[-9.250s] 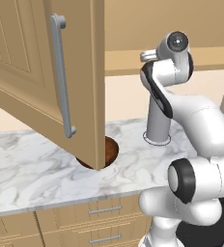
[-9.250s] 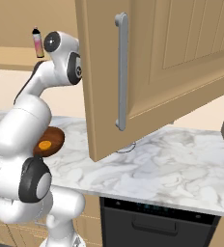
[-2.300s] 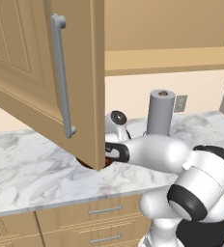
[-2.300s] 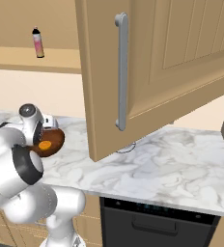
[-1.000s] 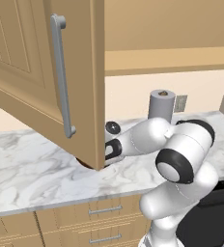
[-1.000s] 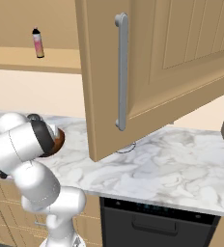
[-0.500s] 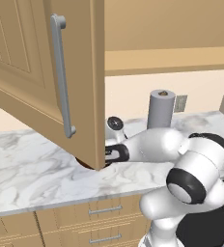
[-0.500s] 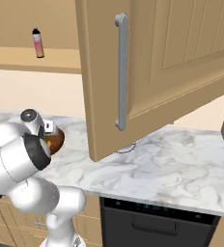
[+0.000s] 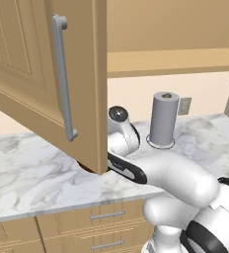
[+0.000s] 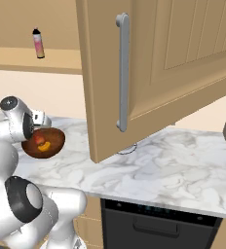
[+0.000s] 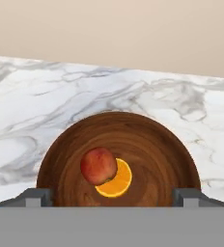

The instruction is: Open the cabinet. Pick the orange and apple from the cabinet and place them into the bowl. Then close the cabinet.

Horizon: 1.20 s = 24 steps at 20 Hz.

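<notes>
Bowl point(image 11: 147, 144) sits right below your tool point(image 11: 113, 198) in the hand view, wide and dark brown on the marble desk point(image 11: 46, 106), with the two finger tips point(image 11: 35, 197) standing far apart at either side of its near rim. Your tool is spread wide and grips nothing. Inside the bowl you have the apple point(image 11: 98, 165) lying against the orange point(image 11: 119, 182), the apple overlapping the orange's upper left side; both rest left of the bowl's middle, between the two finger tips and a little beyond them.

From the right base view you see the bowl point(image 10: 56, 141) on the desk point(image 10: 183, 170) near its back left part, with the apple point(image 10: 40, 140) and orange point(image 10: 45, 146) inside and the robot's hand just at the bowl's left rim. You see the cabinet point(image 10: 183, 63) door swung wide open, its long grey handle point(image 10: 122, 73) hanging out over the desk's front edge. On the cabinet's shelf stands a small pink bottle point(image 10: 38, 43).

In the left base view the open cabinet point(image 9: 37, 74) door hides most of the bowl point(image 9: 87, 168); you only catch a dark sliver under the door's lower corner. A paper towel roll point(image 9: 164, 118) stands upright near the desk's back edge, to the right of the arm.
</notes>
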Tool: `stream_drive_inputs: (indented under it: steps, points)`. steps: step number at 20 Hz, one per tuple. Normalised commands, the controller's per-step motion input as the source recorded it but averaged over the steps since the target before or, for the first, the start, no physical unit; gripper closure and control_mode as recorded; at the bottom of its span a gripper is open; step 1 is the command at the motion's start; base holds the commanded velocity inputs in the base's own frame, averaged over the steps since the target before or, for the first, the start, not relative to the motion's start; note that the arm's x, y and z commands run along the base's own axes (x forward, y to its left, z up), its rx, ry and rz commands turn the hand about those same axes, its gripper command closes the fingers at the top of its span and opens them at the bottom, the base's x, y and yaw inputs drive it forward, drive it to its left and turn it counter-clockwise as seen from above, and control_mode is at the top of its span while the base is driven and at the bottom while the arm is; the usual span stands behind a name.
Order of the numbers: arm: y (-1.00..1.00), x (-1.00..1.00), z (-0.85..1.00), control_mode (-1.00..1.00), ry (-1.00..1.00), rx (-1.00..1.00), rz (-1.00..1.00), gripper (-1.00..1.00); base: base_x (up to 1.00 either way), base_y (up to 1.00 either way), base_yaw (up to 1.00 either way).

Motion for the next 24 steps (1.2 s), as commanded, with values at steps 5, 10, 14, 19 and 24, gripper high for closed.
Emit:
stream_drive_inputs:
  steps: [5, 10, 14, 19, 24]
  points:
    - [-0.26, -0.53, 0.52, -1.00, 0.04, 0.00, -0.05, -1.00, 0.00, 0.00, 0.00]
    - [-0.38, -0.84, 0.14, -1.00, -0.03, 0.02, 0.00, -1.00, 0.00, 0.00, 0.00]
    - [-0.45, -0.94, 0.24, -1.00, -0.06, 0.06, 0.00, -1.00, 0.00, 0.00, 0.00]
    - [-0.43, -0.85, 0.45, -1.00, -0.03, 0.04, 0.00, -1.00, 0.00, 0.00, 0.00]
    - [-0.34, -0.66, 0.58, -1.00, -0.06, 0.04, 0.00, -1.00, 0.00, 0.00, 0.00]
